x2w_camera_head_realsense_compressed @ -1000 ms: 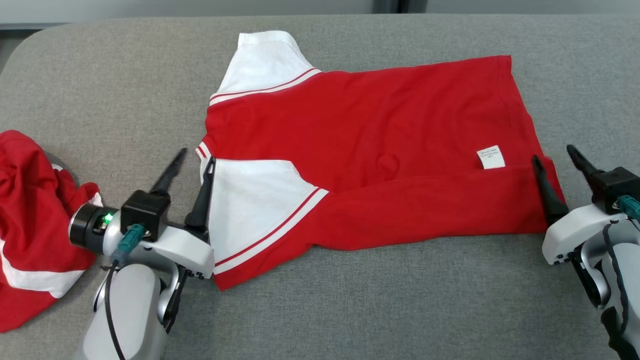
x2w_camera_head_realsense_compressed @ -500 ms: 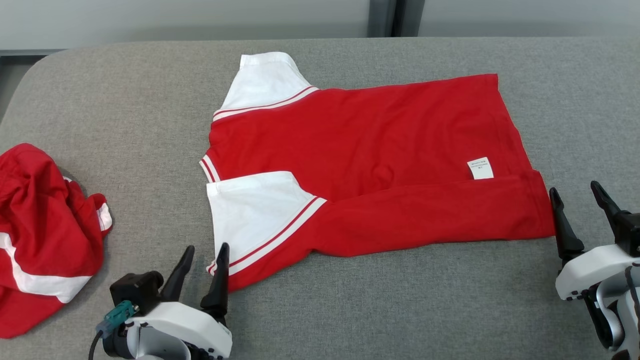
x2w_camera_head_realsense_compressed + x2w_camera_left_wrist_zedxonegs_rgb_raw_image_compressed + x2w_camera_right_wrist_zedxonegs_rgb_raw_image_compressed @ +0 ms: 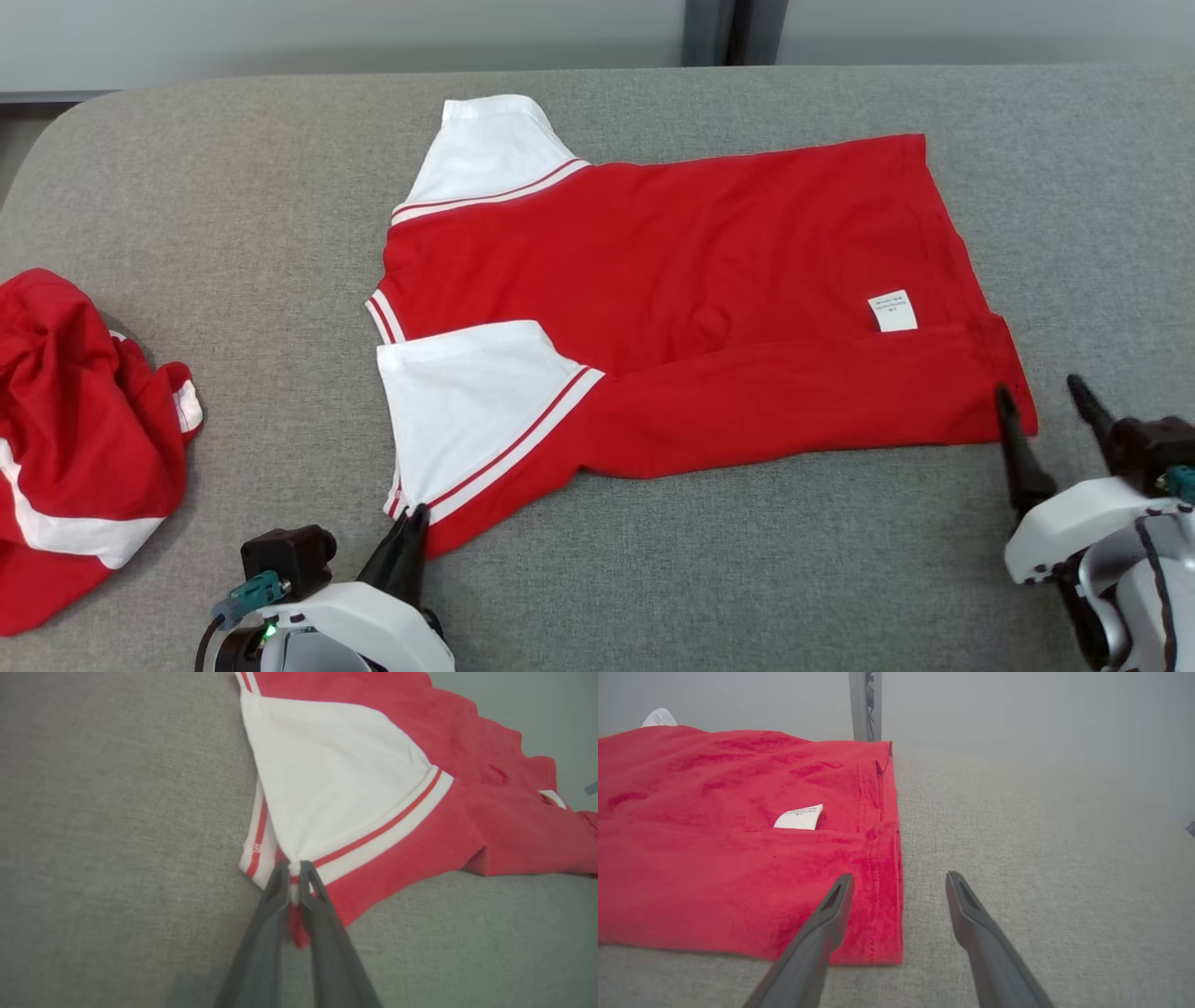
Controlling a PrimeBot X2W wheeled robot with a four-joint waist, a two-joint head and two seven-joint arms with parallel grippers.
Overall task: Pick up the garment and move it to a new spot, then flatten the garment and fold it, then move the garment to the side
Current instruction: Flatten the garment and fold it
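Garment (image 3: 672, 280) lies part-folded mid-frame on grey table (image 3: 233, 187). Left gripper (image 3: 294, 865) jaws pinch its lower-left sleeve corner. Right gripper (image 3: 1038, 386) jaws are spread at the lower-right hem, holding nothing. Risk: a one-sided pull skews the fold, and the thin corner pinch may slip.

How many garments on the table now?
2. The flat shirt lies spread in the middle; a crumpled garment sits at the head view's left edge. More could hide under it.

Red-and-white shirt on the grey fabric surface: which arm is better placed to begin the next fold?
Left. The left gripper is shut on the red-and-white shirt's near corner; the right gripper stands open astride the hem.
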